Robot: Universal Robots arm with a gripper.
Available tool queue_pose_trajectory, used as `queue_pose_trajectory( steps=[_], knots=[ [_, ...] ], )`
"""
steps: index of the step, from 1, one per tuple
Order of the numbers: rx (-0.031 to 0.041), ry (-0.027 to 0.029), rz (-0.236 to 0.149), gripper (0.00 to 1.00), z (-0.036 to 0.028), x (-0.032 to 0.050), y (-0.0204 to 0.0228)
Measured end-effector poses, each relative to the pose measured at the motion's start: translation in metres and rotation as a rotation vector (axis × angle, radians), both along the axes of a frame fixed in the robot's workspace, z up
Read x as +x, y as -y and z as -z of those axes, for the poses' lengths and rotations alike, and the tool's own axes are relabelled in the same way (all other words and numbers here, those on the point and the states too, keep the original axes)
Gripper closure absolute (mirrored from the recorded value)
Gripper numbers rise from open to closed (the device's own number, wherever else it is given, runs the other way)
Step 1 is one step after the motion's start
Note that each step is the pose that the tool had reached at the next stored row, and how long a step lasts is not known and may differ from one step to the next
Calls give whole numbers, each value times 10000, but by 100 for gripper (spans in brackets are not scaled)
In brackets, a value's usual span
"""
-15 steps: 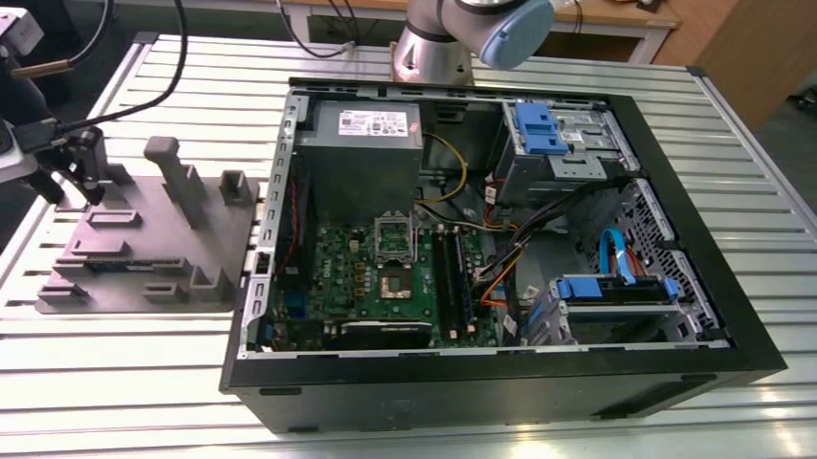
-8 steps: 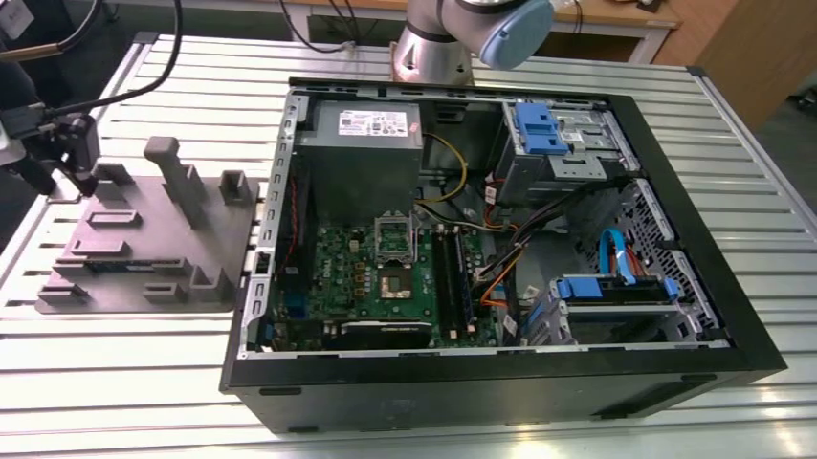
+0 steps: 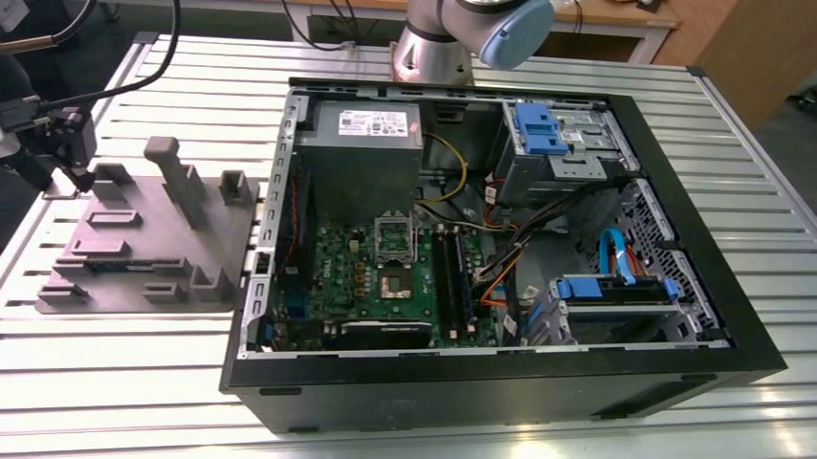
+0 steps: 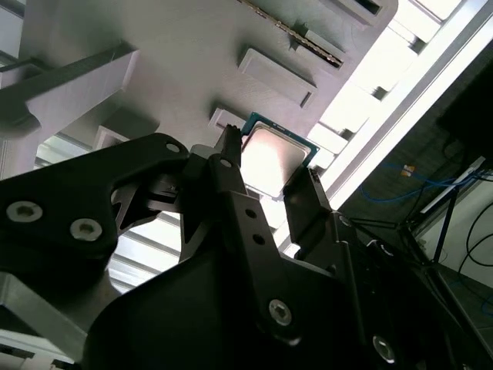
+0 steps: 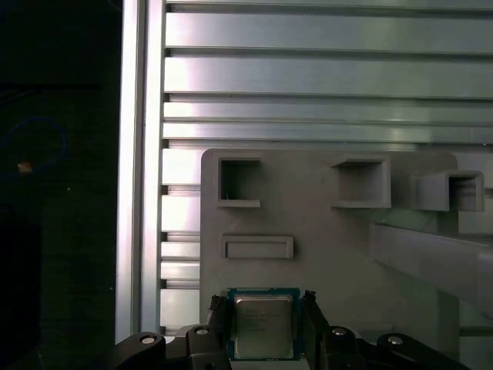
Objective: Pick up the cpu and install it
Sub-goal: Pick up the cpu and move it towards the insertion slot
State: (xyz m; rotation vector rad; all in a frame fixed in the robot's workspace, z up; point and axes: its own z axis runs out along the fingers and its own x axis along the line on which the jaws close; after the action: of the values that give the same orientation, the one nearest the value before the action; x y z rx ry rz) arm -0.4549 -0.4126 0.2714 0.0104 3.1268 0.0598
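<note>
Black gripper (image 4: 266, 163): two fingers (image 4: 239, 193) pressed against opposite edges of the cpu (image 4: 271, 154). Cpu: silver-grey top, thin green rim, tilted. Behind it: grey fixture tray (image 4: 177, 46) with raised blocks and shallow pockets; slatted metal worktop (image 4: 393, 96); cables (image 4: 451, 231) beyond the worktop's edge.

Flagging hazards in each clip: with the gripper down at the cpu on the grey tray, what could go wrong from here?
The gripper flanks the cpu at two thin opposite edges, so it may tilt or slip. The raised posts of the grey tray stand close by and could be clipped. The socket sits deep inside the open case beside loose cables; a snag or skewed seating seems possible.
</note>
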Motion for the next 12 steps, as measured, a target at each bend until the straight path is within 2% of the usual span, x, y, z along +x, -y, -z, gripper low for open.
queue_pose_trajectory(
  steps=[5,12],
  knots=[
    [1,1,0,53,-2,0,0],
    [0,0,0,53,-51,0,0]
  ],
)
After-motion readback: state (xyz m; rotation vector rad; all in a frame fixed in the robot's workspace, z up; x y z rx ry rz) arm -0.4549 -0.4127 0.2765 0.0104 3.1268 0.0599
